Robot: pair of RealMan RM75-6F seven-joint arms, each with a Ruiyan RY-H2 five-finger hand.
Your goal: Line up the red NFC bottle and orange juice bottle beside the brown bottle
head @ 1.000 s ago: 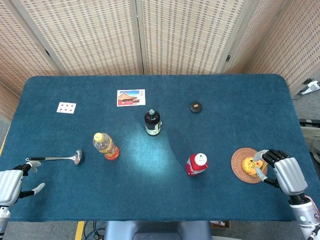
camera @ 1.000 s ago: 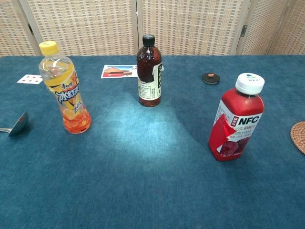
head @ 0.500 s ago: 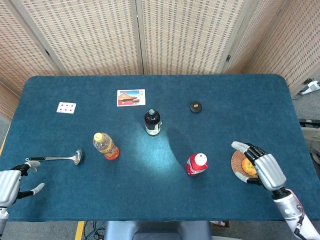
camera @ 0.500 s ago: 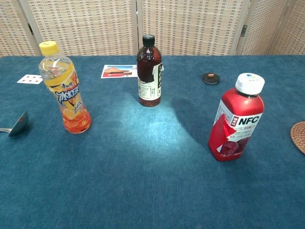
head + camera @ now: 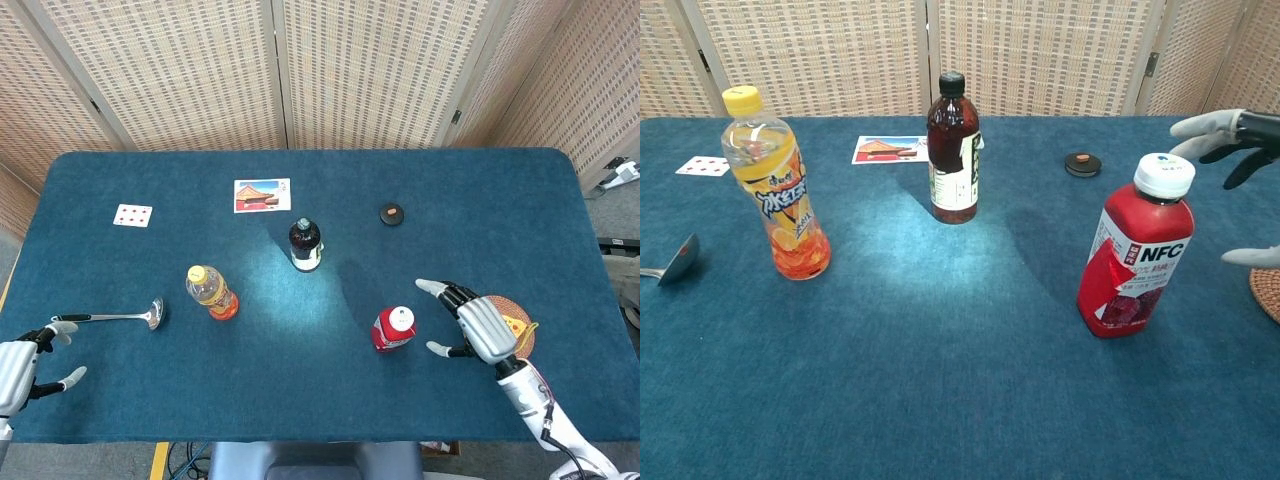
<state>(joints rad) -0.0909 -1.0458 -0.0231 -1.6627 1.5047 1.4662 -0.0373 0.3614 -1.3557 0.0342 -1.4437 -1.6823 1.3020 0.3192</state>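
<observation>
The red NFC bottle stands upright with a white cap, right of centre. My right hand hovers just right of it, fingers spread, holding nothing and a small gap away from it. The orange juice bottle with a yellow cap stands at the left. The brown bottle stands farther back in the middle. My left hand hovers over the table's front left corner, fingers apart and empty.
A woven coaster with a yellow item lies behind my right hand. A metal spoon lies near the left hand. A playing card, a postcard and a small dark disc lie farther back.
My right hand has moved left from over the coaster to just beside the red NFC bottle, entering the chest view. The left hand and bottles have not moved.
</observation>
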